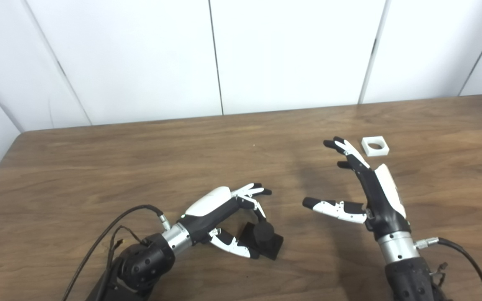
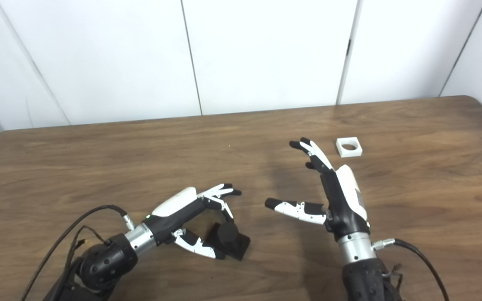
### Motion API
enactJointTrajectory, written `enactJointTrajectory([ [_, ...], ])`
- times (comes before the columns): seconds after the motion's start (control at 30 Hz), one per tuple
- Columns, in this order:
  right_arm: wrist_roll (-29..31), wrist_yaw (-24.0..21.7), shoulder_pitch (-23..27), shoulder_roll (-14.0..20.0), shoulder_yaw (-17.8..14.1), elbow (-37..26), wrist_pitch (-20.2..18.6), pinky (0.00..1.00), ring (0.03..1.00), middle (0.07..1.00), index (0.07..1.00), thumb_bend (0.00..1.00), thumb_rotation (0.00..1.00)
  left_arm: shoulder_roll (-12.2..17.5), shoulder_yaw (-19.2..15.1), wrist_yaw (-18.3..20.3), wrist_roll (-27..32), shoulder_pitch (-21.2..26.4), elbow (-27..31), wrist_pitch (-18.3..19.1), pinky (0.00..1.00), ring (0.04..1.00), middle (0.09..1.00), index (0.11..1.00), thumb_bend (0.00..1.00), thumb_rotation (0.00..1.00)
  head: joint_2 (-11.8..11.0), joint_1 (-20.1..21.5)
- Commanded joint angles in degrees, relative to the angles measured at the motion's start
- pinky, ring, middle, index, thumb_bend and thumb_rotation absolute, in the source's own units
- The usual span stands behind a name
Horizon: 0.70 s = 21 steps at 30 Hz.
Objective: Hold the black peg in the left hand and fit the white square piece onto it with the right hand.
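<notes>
Our left hand [image 1: 224, 209] hovered spread around one black peg [image 1: 263, 234] on its square base; the peg sat between thumb and fingertips, and we could not tell whether they touched it. To the right, our right hand [image 1: 370, 192] stood released, fingers splayed, grasping nothing. One white square piece [image 1: 375, 146] with a round hole lay on the wooden table [image 1: 98, 175], just beyond those fingertips. We judged that a loose left grip could tip the peg.
</notes>
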<state>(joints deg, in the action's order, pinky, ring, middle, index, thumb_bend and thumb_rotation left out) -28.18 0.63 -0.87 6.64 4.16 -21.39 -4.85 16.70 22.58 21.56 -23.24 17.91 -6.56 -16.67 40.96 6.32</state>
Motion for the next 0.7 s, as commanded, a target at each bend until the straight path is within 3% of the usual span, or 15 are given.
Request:
enactJointTrajectory([
  [0.0, -0.54, 0.63, 1.88, -0.48, -0.09, -1.74, 0.51, 0.79, 0.905, 0.931, 0.847, 0.74, 0.34, 0.85, 0.69, -0.13, -1.88, 0.35, -1.2, -1.0, 0.97, 1.0, 0.937, 0.493, 0.52, 0.07, -0.25, 0.88],
  [0.13, -1.67, 2.09, 2.7, -1.35, 0.26, 0.33, 1.51, 0.76, 0.895, 0.928, 0.85, 0.74, 0.35, 2.24, 0.34, -0.66, -1.52, -0.18, -1.65, -2.81, 0.96, 1.0, 0.93, 0.492, 0.52, 0.07, -2.28, 12.02],
  [0.23, -2.19, 2.49, 3.57, -2.05, -0.17, 0.51, 0.11, 0.82, 0.91, 0.93, 0.857, 0.73, 0.36, 3.33, 0.02, 0.02, -0.51, -0.3, -1.23, -3.26, 0.96, 1.0, 0.931, 0.492, 0.52, 0.07, -2.64, 16.05],
  [0.4, -1.23, 2.55, 4.87, -0.72, -3.29, -0.32, -1.1, 0.83, 0.904, 0.933, 0.874, 0.73, 0.38, 3.75, 0.17, 0.52, 0.58, -0.2, -1.55, -3.83, 0.94, 1.0, 0.924, 0.492, 0.52, 0.06, -3.62, 18.68],
  [0.53, -3.23, 1.77, 6.84, 2.74, -5.63, -1.28, -1.72, 0.81, 0.889, 0.928, 0.872, 0.72, 0.38, 3.61, 0.43, 0.46, 1.24, 0.11, -2.86, -4.86, 0.93, 1.0, 0.919, 0.492, 0.52, 0.06, -4.67, 21.18],
  [0.67, -2.64, -0.02, 9.54, 6.53, -7.46, -1.32, -3.46, 0.8, 0.887, 0.929, 0.876, 0.72, 0.37, 3.44, 0.35, 0.24, 1.4, 0.35, -3.71, -5.63, 0.93, 0.997, 0.916, 0.492, 0.52, 0.06, -4.61, 20.77],
])
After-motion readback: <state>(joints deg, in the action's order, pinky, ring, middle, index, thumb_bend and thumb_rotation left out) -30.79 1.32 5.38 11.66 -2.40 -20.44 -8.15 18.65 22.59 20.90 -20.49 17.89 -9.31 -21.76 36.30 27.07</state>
